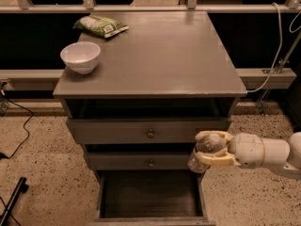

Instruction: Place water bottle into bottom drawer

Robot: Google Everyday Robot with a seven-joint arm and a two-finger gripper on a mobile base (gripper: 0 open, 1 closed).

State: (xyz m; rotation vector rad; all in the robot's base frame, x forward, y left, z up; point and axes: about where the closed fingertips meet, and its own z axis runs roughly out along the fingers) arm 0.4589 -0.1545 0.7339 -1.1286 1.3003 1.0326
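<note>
Camera view: the grey wooden cabinet [155, 60] has its bottom drawer [150, 196] pulled open, a bare-floored box. At the cabinet's front right corner, the gripper [210, 150] pinches the clear plastic water bottle [202, 152] between cream curved fingers, above the drawer's right edge. A round white bowl [81, 56] and a crinkled green packet [101, 25] lie on the cabinet's top, at its left.

Gripper [201, 146] lower-right, fingers [215, 161] round water bottle [207, 144]

The claw [200, 148] holds the water bottle [209, 144] above the open bottom drawer [150, 195].
</note>
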